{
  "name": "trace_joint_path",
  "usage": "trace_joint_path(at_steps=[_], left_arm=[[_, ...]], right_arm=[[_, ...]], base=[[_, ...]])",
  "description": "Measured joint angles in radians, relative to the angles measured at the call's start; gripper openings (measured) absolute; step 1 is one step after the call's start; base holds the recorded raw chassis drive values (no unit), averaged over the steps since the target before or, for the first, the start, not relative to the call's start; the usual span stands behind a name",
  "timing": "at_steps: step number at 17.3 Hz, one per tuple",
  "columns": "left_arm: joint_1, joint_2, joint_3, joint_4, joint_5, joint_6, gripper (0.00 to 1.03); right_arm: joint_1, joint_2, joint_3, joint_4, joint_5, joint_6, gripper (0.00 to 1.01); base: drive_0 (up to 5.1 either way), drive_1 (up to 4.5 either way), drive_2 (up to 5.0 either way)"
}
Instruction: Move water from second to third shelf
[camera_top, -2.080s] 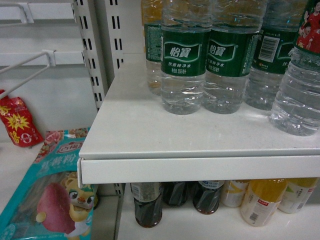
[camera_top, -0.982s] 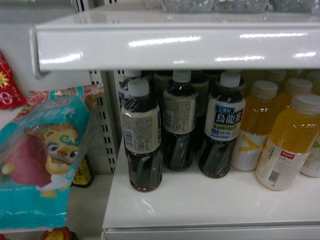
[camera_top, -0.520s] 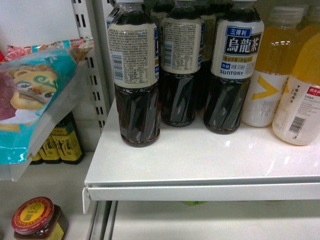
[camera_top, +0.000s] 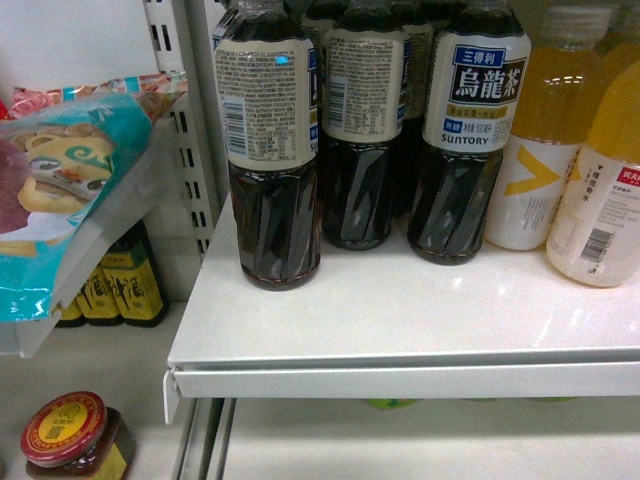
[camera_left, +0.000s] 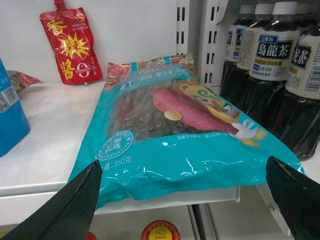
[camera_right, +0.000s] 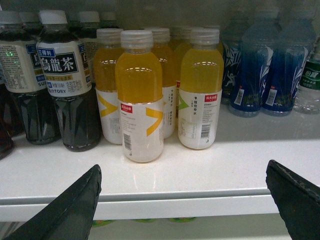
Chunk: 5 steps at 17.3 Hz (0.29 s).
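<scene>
Nearest, we see the left claw (camera_left: 192, 200) spread wide before a teal snack bag (camera_left: 175, 135), and the right claw (camera_right: 192, 200) equally wide before yellow juice bottles (camera_right: 139, 100). On the shelf (camera_top: 400, 320), dark tea bottles (camera_top: 268, 150) are cropped at their caps. Farthest right, a water bottle (camera_right: 309, 82) is cut off by the frame edge.

White metal shelf (camera_top: 400, 320) on slotted uprights (camera_top: 185, 120), evenly lit.
</scene>
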Motion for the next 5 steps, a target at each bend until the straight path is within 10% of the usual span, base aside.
trace_joint_path(at_steps=[5], left_arm=[[0.000,0.000,0.000,0.000,0.000,0.000,0.98]], right_arm=[[0.000,0.000,0.000,0.000,0.000,0.000,0.98]], base=[[0.0,0.00,0.0]])
